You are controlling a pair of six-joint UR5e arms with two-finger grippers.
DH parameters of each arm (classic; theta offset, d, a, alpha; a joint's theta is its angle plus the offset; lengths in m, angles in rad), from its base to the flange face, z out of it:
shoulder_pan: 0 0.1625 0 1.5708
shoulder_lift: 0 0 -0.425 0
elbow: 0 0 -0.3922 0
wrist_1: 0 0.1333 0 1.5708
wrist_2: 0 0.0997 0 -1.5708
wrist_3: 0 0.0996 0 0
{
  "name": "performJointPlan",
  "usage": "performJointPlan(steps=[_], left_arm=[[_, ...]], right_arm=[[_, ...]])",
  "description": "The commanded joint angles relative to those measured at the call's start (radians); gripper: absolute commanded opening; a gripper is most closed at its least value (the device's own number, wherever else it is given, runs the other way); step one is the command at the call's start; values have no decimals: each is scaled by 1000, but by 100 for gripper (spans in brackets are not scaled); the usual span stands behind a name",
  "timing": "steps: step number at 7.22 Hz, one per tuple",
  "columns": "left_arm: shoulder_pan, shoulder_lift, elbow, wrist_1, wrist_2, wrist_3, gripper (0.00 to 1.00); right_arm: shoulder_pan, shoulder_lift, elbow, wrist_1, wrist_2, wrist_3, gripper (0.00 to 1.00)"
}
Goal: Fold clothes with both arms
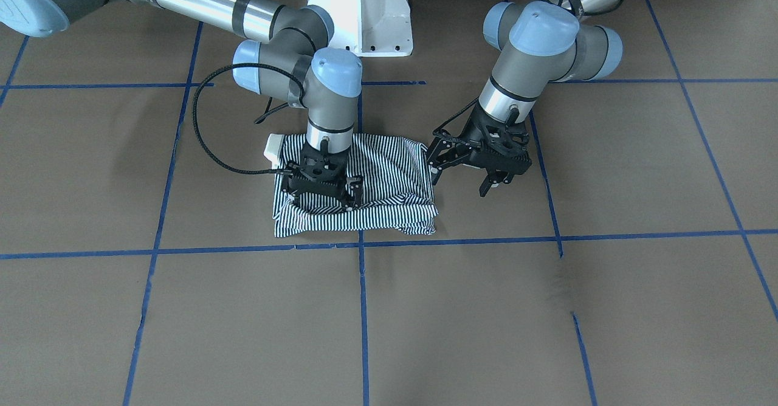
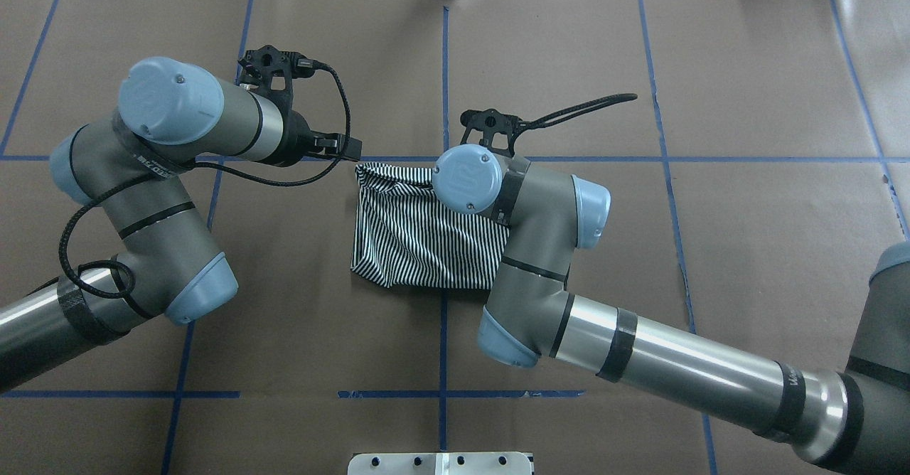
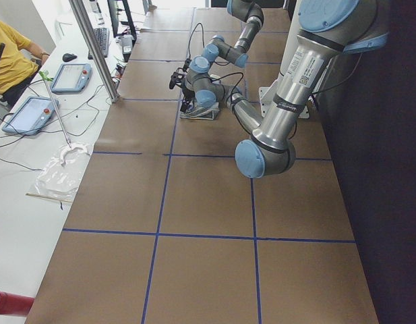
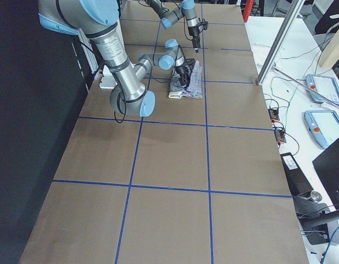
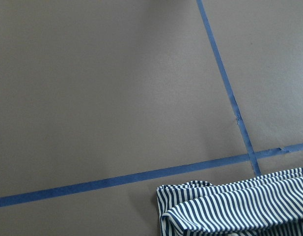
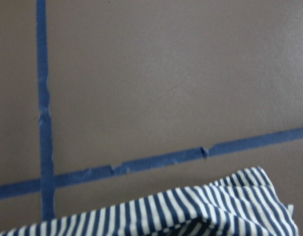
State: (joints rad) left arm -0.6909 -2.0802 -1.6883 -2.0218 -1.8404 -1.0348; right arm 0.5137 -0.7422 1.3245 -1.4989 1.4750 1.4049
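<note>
The striped shirt point(image 1: 395, 175) lies bunched into a rough rectangle on the brown table, its cream collar point(image 1: 273, 147) poking out on the robot's side. From overhead the shirt point(image 2: 419, 240) is partly hidden under my right arm's wrist. My right gripper point(image 1: 323, 198) points down onto the cloth, open, with its fingers spread on the fabric. My left gripper point(image 1: 462, 181) hangs open just off the shirt's edge, holding nothing. Each wrist view shows only a striped edge of the shirt point(image 5: 239, 206) point(image 6: 190, 216) and no fingers.
Blue tape lines point(image 1: 358, 309) divide the tabletop into squares. The white pedestal base point(image 1: 364, 17) stands behind the shirt. Beyond the table's far edge, a bench holds tablets point(image 3: 29, 115) and cables; a person in yellow point(image 3: 9, 64) sits there beside a metal post point(image 3: 93, 47).
</note>
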Motion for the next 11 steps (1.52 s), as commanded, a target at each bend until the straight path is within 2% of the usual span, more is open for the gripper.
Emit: performJointPlan(steps=[1, 3, 5, 7, 9, 11], left_arm=[[2, 0, 7, -1, 0, -13, 100], [11, -12, 38, 9, 4, -19, 100], [78, -70, 135, 12, 119, -21, 100], [141, -78, 145, 14, 162, -22, 100], [163, -83, 153, 15, 165, -22, 100], [179, -132, 218, 15, 171, -22, 100]], right_arm=[[141, 46, -129, 12, 124, -81, 100], [257, 53, -126, 11, 313, -215, 100], [255, 46, -96, 19, 320, -218, 100], [255, 29, -79, 19, 318, -214, 100], [253, 27, -79, 20, 318, -216, 100], [255, 23, -77, 20, 317, -218, 100]])
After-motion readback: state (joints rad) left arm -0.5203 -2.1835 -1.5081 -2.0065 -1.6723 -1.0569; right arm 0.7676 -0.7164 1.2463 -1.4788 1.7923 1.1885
